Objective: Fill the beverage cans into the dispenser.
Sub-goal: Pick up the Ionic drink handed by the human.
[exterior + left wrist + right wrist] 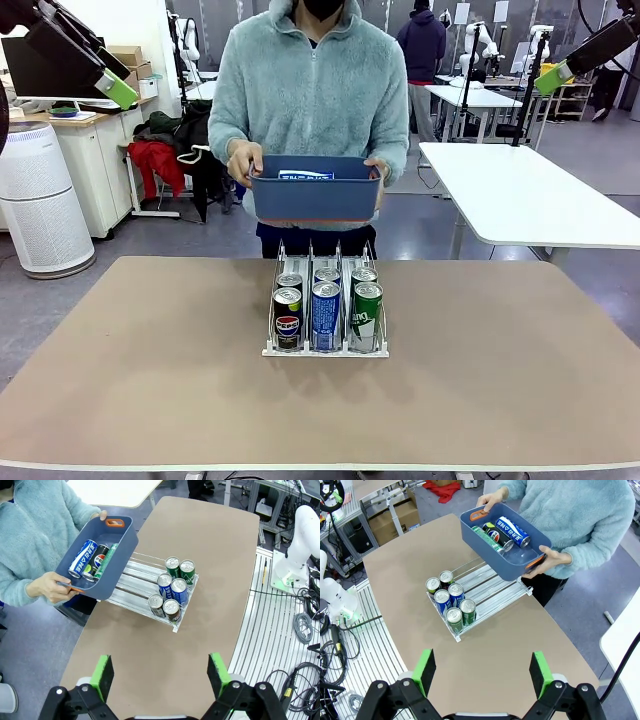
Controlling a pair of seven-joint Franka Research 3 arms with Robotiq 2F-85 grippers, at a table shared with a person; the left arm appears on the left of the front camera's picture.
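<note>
The dispenser sits mid-table with two cans in each lane: black Pepsi, blue and green in front. Its rear lanes are bare. A person holds a dark blue bin tilted over the rack's far end. Three more cans lie in the bin, a blue one, a black one and a green one. My left gripper and right gripper hang high above the table, both open with nothing between the fingers.
The tan table has bare room on both sides of the rack. A white table stands behind on the right. A white air purifier and a cabinet stand behind on the left.
</note>
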